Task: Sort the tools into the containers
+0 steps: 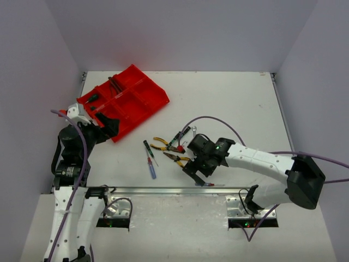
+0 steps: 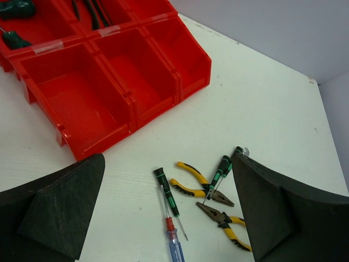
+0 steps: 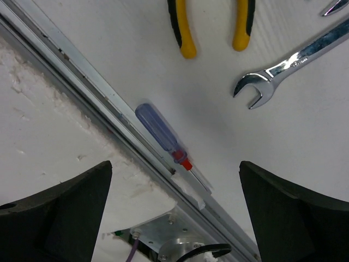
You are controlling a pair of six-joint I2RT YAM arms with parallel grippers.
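Sorting barely started, we judge: green-handled screwdrivers already in bright red plastic divided tray at far left. Yellow-handled pliers, silver wrenches, blue-handled screwdriver loose, unsorted. Left gripper, right gripper: we see both fully spread, holding nothing.

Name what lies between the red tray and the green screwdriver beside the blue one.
Bare table only, between tray and screwdriver; left wrist view.

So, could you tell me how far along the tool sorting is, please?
Early. Done: green-handled screwdrivers and some dark tools lie in far compartments of the red tray. In hand: nothing; the left gripper and right gripper are both open. Left: two yellow-handled pliers, three green-black screwdrivers, two wrenches and two blue screwdrivers on the table.
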